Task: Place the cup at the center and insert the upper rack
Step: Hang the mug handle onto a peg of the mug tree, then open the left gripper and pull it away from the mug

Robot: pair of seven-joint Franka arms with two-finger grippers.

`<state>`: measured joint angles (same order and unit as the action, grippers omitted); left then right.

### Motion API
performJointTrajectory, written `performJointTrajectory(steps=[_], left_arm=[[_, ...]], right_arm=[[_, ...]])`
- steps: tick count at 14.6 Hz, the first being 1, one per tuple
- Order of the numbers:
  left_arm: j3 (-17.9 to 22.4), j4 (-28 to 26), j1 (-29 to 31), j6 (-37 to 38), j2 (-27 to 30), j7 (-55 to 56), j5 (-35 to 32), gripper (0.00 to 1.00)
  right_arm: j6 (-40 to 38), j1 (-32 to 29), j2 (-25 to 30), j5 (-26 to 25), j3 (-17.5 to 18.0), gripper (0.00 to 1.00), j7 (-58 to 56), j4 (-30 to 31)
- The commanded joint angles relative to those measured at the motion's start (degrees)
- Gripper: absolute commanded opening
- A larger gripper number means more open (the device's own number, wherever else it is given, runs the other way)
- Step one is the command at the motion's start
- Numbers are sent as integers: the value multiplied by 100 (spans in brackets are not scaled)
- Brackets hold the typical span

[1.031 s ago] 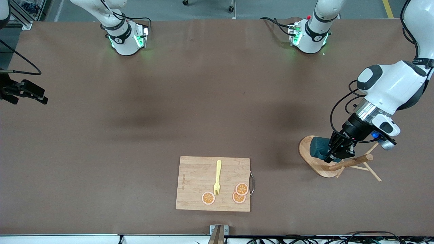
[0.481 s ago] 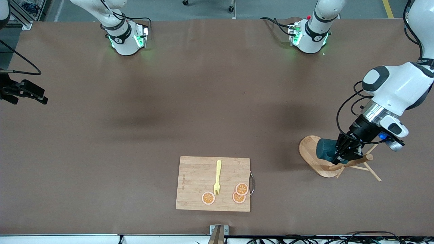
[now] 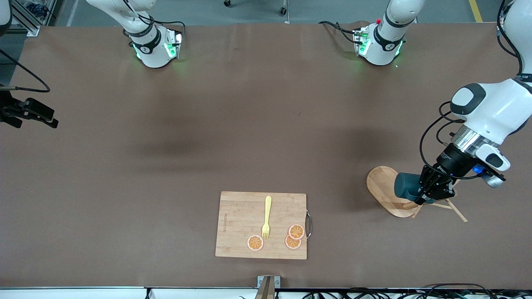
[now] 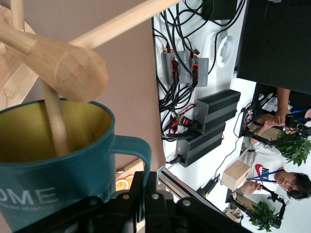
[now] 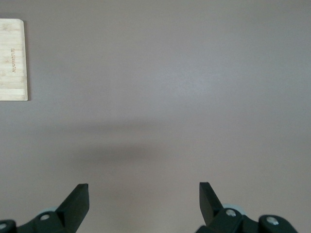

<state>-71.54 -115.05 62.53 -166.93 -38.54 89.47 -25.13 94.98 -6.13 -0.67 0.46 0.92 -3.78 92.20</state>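
1. The cup [image 3: 404,185], clamped in the left gripper [image 3: 432,194], is over the upper rack [image 3: 384,187]
2. The cutting board [image 3: 241,216] carries a fork [image 3: 266,216], nearer the table's middle

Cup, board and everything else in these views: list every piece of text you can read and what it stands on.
"OME": white letters on the side of the cup; the start of the word is cut off at the edge of the left wrist view.
Small engraved line along one short edge of the cutting board: too small to read.
Markings on the right arm's base and the left arm's base: too small to read.
A smaller line under "OME" on the cup, white lettering on the left gripper's black body and letters on the person's white shirt: not clear enough to read.
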Motion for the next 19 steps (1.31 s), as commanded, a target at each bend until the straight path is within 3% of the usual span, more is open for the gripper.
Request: performJointTrajectory(steps=[1, 5, 7, 8, 10, 11, 16, 19], left_arm=[[-45, 53, 40, -23, -66, -176, 96, 3], [26, 71, 49, -23, -57, -176, 87, 4], [26, 71, 49, -32, -39, -176, 79, 11], [34, 79, 40, -23, -31, -176, 35, 30], [43, 97, 40, -23, 13, -246, 0, 87], [35, 106, 40, -23, 22, -324, -1, 100], [-18, 115, 40, 38, 399, -561, -9, 100], [-36, 272, 40, 571, 1092, -956, -9, 100]], right_arm=[[12, -20, -12, -107, 5, 100, 17, -18], [12, -28, -12, -107, 5, 100, 8, -18], [3, -28, -12, -107, 5, 100, 8, -18], [3, -20, -12, -107, 5, 100, 8, -18], [12, -20, -12, -107, 5, 100, 8, -18], [12, -11, -3, -107, 5, 100, 8, -18], [-15, 33, -3, -99, 14, 100, -26, -97], [-15, 33, -3, -99, 31, 100, -9, -97]])
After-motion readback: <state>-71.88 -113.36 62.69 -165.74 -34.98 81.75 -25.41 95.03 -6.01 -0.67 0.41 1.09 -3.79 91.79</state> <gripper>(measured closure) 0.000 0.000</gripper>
